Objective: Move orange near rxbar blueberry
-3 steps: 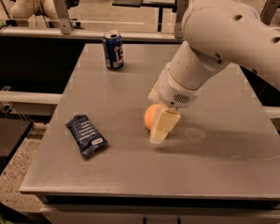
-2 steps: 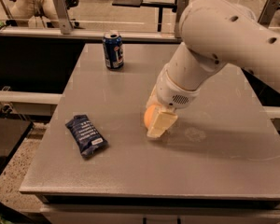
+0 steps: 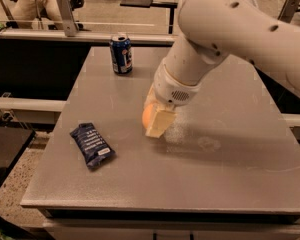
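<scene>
The orange [image 3: 147, 115] is near the middle of the grey table [image 3: 215, 179], mostly hidden behind a cream finger [image 3: 160, 123]. My gripper [image 3: 153, 122] is shut on the orange and holds it at or just above the tabletop. The rxbar blueberry [image 3: 92, 145], a flat dark navy wrapper with white print, lies on the table to the front left of the orange, about a hand's width away. The big white arm [image 3: 225, 29] reaches in from the upper right.
An upright blue soda can [image 3: 121, 54] stands at the back left of the table. A faint round smudge [image 3: 208, 143] marks the tabletop right of the gripper. A rail and desks [image 3: 65, 14] run behind the table; the floor drops off on the left.
My gripper has moved a little to the left with the orange in it, closer to the rxbar blueberry. The bar and the can have not moved.
</scene>
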`<state>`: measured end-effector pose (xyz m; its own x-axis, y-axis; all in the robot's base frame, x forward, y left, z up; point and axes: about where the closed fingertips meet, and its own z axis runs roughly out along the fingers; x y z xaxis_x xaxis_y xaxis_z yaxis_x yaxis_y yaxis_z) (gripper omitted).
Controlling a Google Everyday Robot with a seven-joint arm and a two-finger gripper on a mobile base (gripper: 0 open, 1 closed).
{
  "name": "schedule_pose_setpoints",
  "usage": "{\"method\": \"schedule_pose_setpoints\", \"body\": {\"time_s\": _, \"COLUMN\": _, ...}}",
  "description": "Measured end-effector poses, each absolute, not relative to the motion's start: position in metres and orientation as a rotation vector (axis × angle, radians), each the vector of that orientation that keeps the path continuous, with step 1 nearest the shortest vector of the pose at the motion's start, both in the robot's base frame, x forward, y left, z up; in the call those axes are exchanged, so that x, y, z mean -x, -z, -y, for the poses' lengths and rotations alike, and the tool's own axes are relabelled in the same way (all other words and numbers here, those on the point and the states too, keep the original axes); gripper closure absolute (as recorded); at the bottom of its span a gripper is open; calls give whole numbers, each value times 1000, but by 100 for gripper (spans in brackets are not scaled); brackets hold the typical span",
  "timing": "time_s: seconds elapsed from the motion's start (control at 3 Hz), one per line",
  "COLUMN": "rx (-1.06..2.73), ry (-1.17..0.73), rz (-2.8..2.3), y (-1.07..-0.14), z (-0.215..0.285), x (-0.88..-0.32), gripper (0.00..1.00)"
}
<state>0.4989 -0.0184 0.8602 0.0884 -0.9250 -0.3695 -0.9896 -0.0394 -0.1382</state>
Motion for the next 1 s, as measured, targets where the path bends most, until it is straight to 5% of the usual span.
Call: {"method": "schedule_pose_setpoints", "body": {"time_s": 1.0, "rx": 2117, "ry": -394, "rz": -1728, "y": -866, "z": -63, "x": -494, "gripper": 100}}
